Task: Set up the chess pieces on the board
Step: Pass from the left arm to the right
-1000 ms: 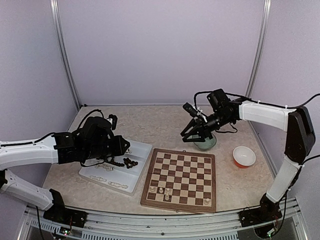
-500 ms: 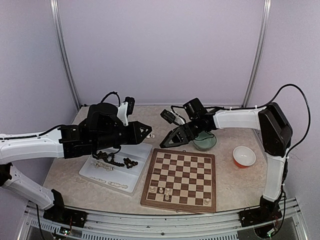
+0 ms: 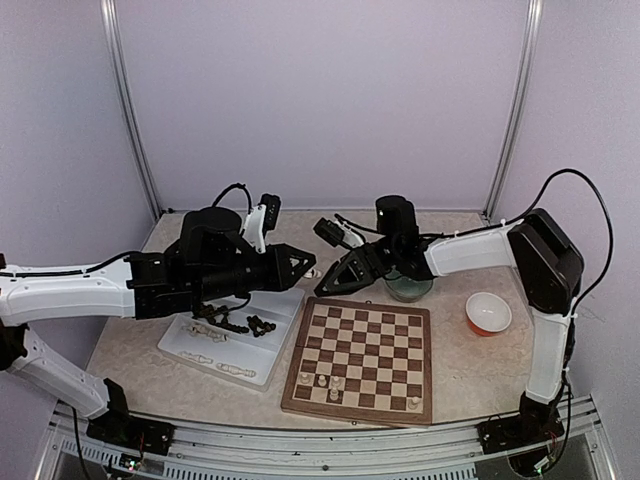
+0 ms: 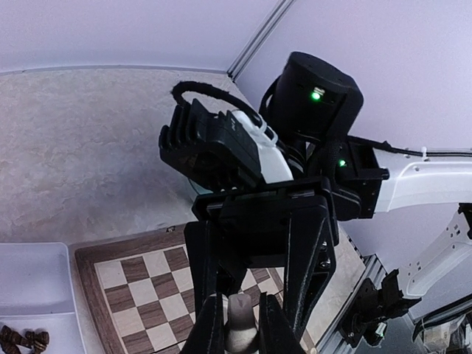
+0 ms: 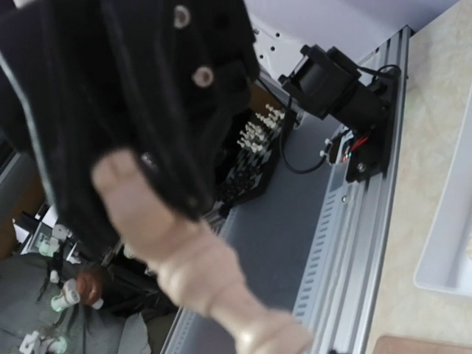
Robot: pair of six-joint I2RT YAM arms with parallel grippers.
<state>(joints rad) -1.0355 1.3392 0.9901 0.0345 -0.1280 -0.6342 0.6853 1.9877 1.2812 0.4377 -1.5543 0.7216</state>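
Note:
In mid-air over the gap between tray and board, my left gripper [image 3: 308, 268] is shut on a cream-white chess piece [image 4: 242, 333]. My right gripper [image 3: 325, 280] faces it tip to tip, open. Its two black fingers [image 4: 310, 254] stand on either side of the piece, wider than it. In the right wrist view the piece [image 5: 195, 269] fills the centre, blurred, its upper end between the left gripper's black fingers [image 5: 147, 96]. The board [image 3: 370, 350] lies below to the right, with four cream pieces [image 3: 322, 381] on its near-left squares and one [image 3: 413, 403] near-right.
A white divided tray [image 3: 285, 300] lies left of the board, with dark pieces [image 3: 240, 322] and cream pieces [image 3: 235, 370] in it. A green bowl [image 3: 410, 288] sits behind the board and an orange-red bowl [image 3: 488, 313] to its right.
My left arm rose from the tray and moved right with the piece. My right arm swung left from over the green bowl to meet it, its jaws a little wider.

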